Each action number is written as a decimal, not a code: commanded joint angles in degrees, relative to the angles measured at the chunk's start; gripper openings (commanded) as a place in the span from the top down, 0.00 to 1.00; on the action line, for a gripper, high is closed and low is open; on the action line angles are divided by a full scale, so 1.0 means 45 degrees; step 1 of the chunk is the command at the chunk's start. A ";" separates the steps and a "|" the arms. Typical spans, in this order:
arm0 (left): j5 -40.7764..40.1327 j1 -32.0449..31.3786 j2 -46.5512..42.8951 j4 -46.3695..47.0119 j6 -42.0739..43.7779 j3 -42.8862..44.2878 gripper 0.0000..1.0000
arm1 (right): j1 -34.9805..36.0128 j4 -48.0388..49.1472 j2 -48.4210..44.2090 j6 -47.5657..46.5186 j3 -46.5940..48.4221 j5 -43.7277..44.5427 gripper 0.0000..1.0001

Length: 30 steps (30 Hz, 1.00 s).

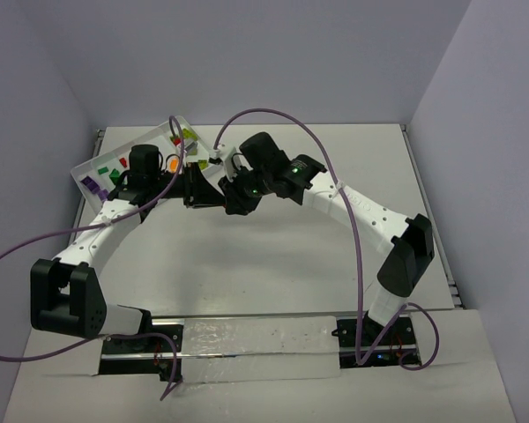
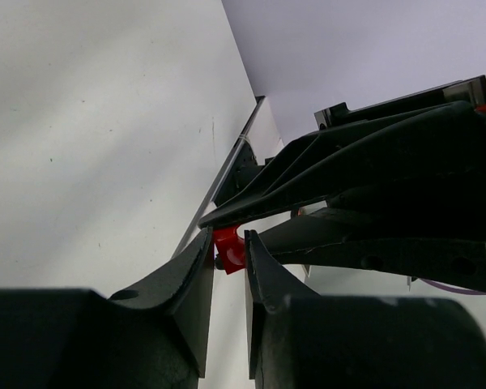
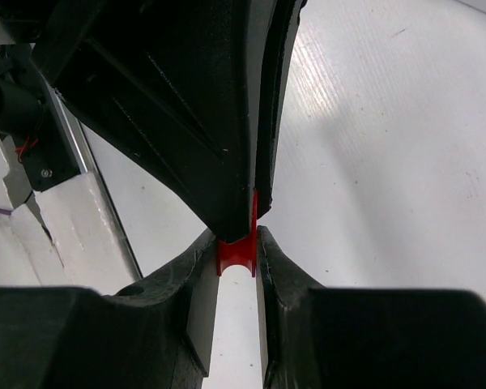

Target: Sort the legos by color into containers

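A small red lego (image 2: 228, 250) is pinched between both grippers, held in the air above the table just right of the tray. My left gripper (image 2: 229, 241) is shut on it at the fingertips. My right gripper (image 3: 237, 241) is shut on the same red lego (image 3: 236, 256) from the opposite side. In the top view the left gripper (image 1: 197, 188) and the right gripper (image 1: 220, 196) meet tip to tip, and the brick is hidden between them. The white tray (image 1: 95, 164) lies at the far left and holds purple legos (image 1: 93, 187), green legos (image 1: 122, 165), an orange lego (image 1: 172, 163) and lime legos (image 1: 189, 134).
Purple cables (image 1: 273, 113) arch over both arms. The table's back wall and side walls close in the workspace. A metal rail (image 2: 219, 174) runs along the table edge in the left wrist view.
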 commanded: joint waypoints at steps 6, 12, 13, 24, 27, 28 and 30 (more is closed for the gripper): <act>-0.0284 0.0565 -0.0105 -0.1286 0.1514 0.0845 1.00 | 0.0065 0.0426 -0.0303 -0.0029 0.0379 0.0265 0.16; -0.1834 0.2901 0.0741 -0.4687 0.4682 0.2952 1.00 | -0.0204 0.0558 -0.0945 -0.0202 -0.0191 0.0485 0.00; -0.2426 0.3402 0.0916 -0.5144 0.5319 0.3303 1.00 | -0.0333 0.0608 -0.1057 -0.0216 -0.0311 0.0427 0.00; -0.8930 0.5475 0.3952 -0.4668 0.9212 0.5880 1.00 | -0.2388 0.1074 -0.1801 -0.0199 -0.1578 -0.0574 0.00; -0.9990 0.5645 0.5382 -0.3967 0.9454 0.6609 1.00 | -0.3115 0.0988 -0.1743 -0.0169 -0.1569 -0.0474 0.00; -1.0147 0.5663 0.5702 -0.3741 0.9490 0.6790 1.00 | -0.3312 0.0957 -0.1736 -0.0151 -0.1576 -0.0494 0.00; -1.0404 0.5673 0.6122 -0.3386 0.9558 0.7072 1.00 | -0.3544 0.0918 -0.1743 -0.0118 -0.1615 -0.0575 0.00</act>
